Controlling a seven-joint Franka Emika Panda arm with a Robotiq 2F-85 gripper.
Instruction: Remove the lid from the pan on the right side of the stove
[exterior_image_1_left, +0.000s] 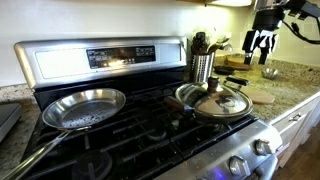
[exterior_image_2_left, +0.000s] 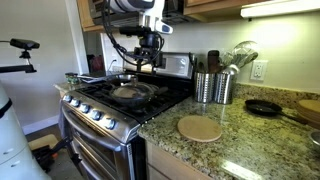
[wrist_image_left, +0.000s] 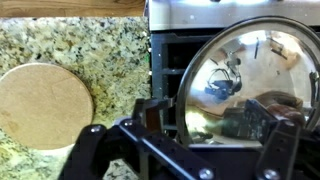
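The pincer (exterior_image_1_left: 262, 42) is released, jaws spread and holding nothing. It hangs high above the stove's (exterior_image_1_left: 110, 55) edge, where the cooktop meets the granite tabletop (wrist_image_left: 90, 45). The shiny domed lid (exterior_image_1_left: 218, 102) sits on the pan (exterior_image_1_left: 184, 98) well below the pincer. In the wrist view it lies off to one side of the pincer's midline (wrist_image_left: 190, 150), so the dark knob is not between the fingers.

The main risk is a descent from this offset. The fingers would probably meet the sloped polished dome or the rim rather than the knob. That could tip the lid, or shove lid and pan together across the grate.

The knob is small and blurred in the wrist view. A closing that catches only its edge may let the lid swing or slip out on the lift and clatter back onto the pan.

A metal utensil canister (exterior_image_1_left: 202, 66) stands beside the stove, below the pincer and near the path down. A sideways correction made low could clip it or its tall tools.

A round cork trivet (wrist_image_left: 40, 105) lies on the tabletop on the pincer's other side from the lid.
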